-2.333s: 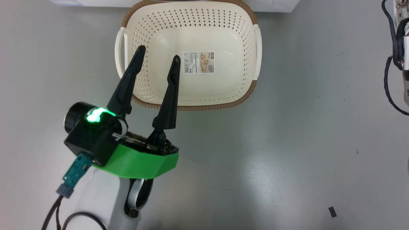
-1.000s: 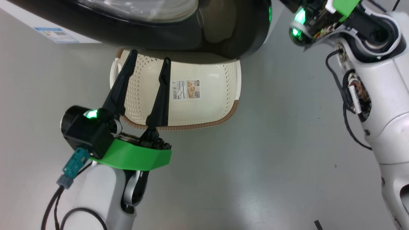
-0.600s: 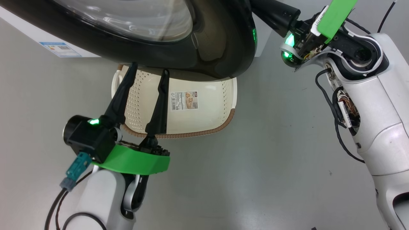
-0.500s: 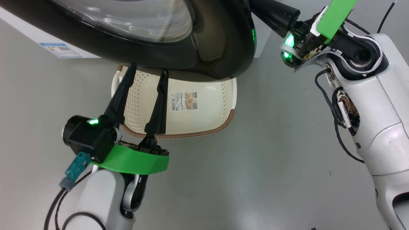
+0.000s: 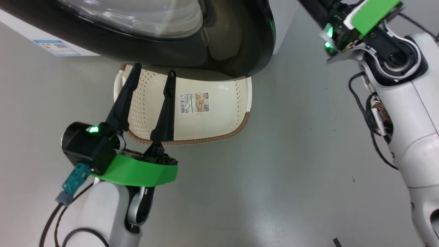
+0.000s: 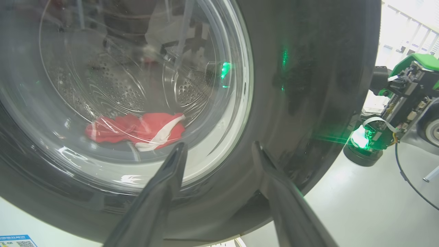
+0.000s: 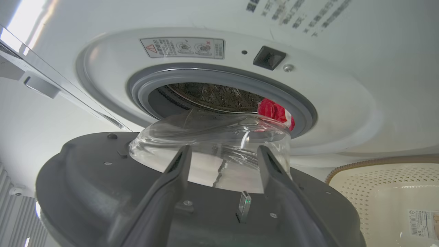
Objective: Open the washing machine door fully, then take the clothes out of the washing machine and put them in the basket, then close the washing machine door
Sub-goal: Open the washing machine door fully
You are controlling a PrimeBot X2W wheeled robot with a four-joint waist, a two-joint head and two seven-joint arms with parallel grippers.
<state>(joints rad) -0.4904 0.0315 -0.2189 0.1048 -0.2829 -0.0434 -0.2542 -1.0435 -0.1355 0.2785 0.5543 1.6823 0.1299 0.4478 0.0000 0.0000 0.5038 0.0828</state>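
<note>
We see the door (image 5: 223, 44) partly open at 12 o'clock in the head view, hanging over the basket (image 5: 205, 139). Our left gripper (image 5: 153, 68), at 8 o'clock, is spread wide and empty. Our right gripper (image 7: 223, 148) is also spread, holding nothing, facing the door's inner side. The clothes (image 7: 274, 111) lie in the washing machine (image 7: 343, 113), at 3 o'clock of its opening. We judge the door rigid and glossy, best pushed at its rim. The clothes look soft and light, so we would pinch a bunched fold.
</note>
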